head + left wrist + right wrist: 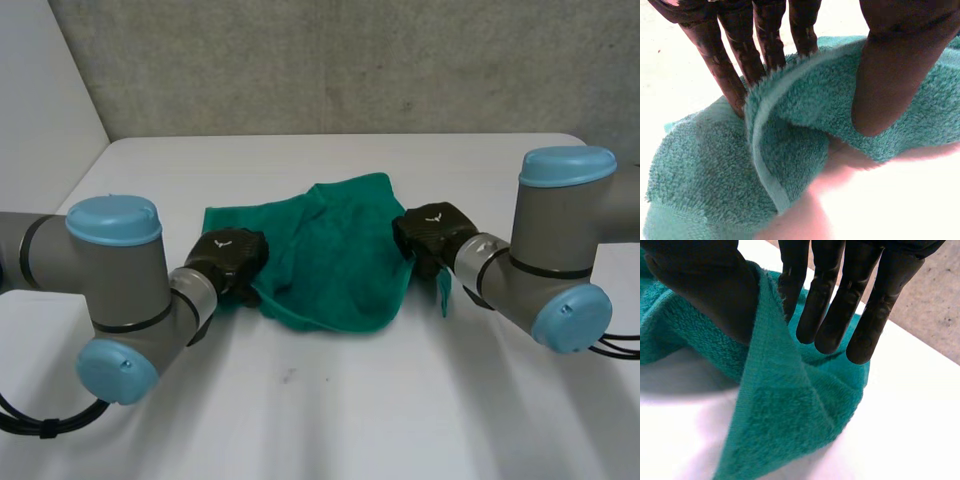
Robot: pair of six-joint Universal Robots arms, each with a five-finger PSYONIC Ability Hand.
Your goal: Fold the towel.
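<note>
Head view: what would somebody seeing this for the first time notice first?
The crumpled green towel in the middle of the white table stands out most. A black hand grips it on each side: the left hand pinches its left edge, the right hand its right edge, each pinched edge raised off the table.

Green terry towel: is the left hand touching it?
Touching. The left wrist view shows the left hand pinching the green terry towel between fingers and thumb.

Rumpled green terry towel (335, 255) lay in the middle of the white table (330, 420), black left hand (228, 258) at its left edge, black right hand (432, 232) at its right edge.
</note>
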